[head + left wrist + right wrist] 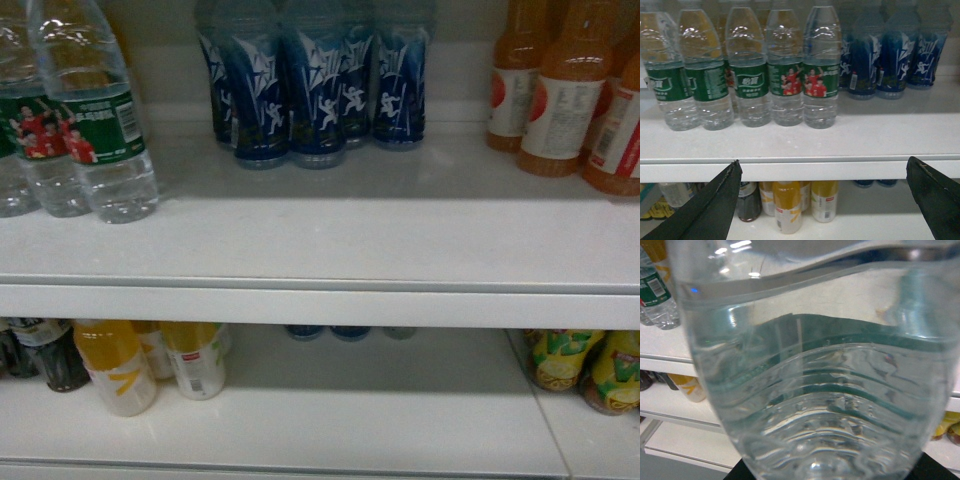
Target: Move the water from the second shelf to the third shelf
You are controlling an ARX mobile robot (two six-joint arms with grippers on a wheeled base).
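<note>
A clear ribbed water bottle (pixel 815 390) with a dark green label fills the right wrist view. It sits between the black fingers of my right gripper (pixel 832 472), of which only corners show at the bottom edge. Several more water bottles (pixel 820 75) stand in a row on the upper white shelf (pixel 805 140), also seen at the head view's left as water bottles (pixel 100 120). My left gripper (pixel 823 161) hangs open in front of that shelf's front edge, holding nothing. Neither gripper appears in the head view.
Blue-labelled bottles (pixel 315 80) stand at the shelf's back middle and orange drink bottles (pixel 560 100) at its right. On the lower shelf (pixel 380 420) are yellow juice bottles (pixel 115 365), a dark bottle (pixel 45 350) and yellow-green bottles (pixel 590 365).
</note>
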